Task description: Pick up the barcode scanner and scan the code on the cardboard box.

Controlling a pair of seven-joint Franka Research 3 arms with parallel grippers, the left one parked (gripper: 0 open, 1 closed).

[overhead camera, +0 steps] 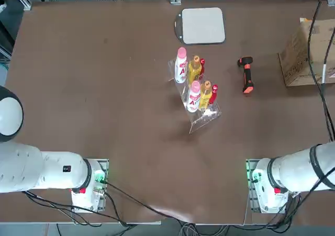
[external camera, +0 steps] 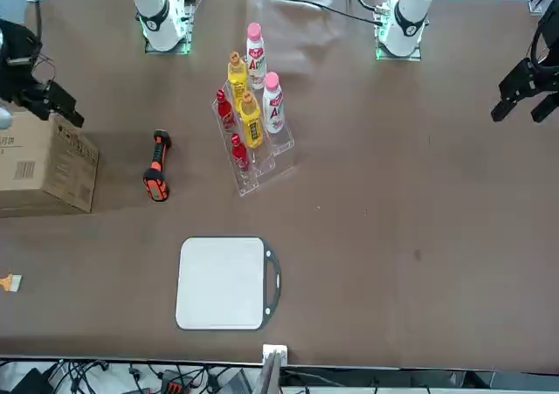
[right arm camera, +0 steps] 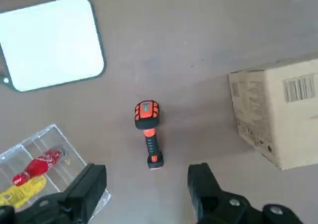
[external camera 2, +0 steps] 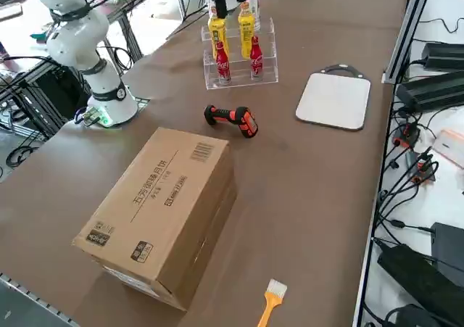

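While the cardboard box (right arm camera: pixel 280 113) runs off frame, my right gripper (right arm camera: pixel 146 184) hangs high, jaws wide and empty, barcode scanner (right arm camera: pixel 148 132) lying below between them.

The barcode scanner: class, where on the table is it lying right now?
In the top view the barcode scanner lies flat in the right half, between the bottle rack and the cardboard box, untouched.

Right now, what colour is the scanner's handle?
Orange with black, on the scanner; clearest in the wrist view.

We see the black-and-orange barcode scanner (external camera 2: pixel 232 119) lying flat on its side, well apart from the closed brown cardboard box (external camera 2: pixel 161 209), barcode label on top.
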